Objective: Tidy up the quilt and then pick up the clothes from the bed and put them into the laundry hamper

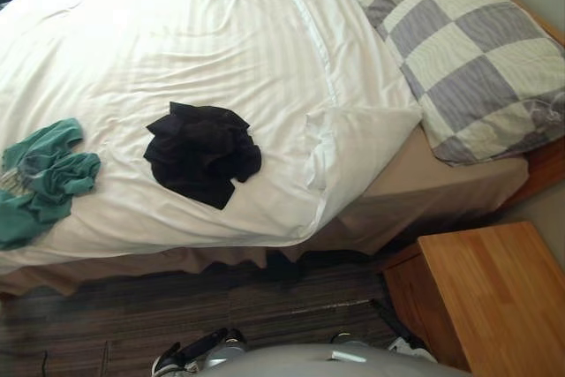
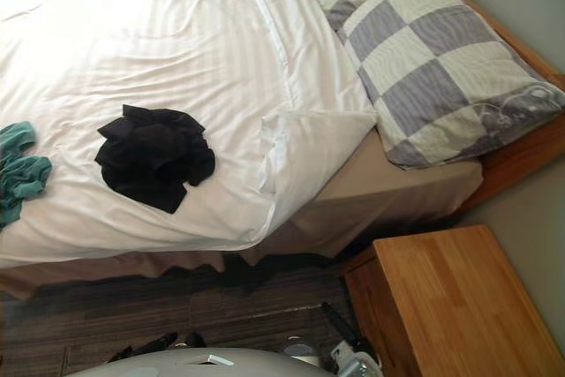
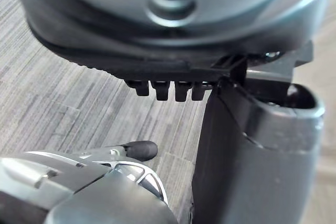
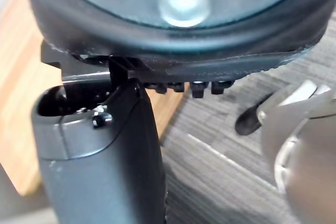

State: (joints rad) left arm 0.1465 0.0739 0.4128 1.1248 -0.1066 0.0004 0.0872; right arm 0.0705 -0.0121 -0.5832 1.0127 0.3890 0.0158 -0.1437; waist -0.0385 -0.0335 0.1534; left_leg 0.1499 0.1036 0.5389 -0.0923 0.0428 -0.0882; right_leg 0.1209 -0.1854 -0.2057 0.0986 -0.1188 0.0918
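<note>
Two heaps (black clothes (image 1: pixel 201 153), green clothes (image 1: pixel 46 179)) on quilt (image 1: pixel 185 37).

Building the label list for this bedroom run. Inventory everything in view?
quilt: 1, white, spread flat, one corner folded back
black garment: 1, black, bunched mid-quilt
green garment: 1, green, quilt's left edge
pillow: 1, grey-and-cream checks, right of quilt
sheet: 1, beige, under quilt and pillow
carpet: 1, grey striped, floor
nightstand: 1, wooden brown, on carpet near pillow
left hand: 1, dark, over carpet
right hand: 1, dark, beside nightstand
</note>
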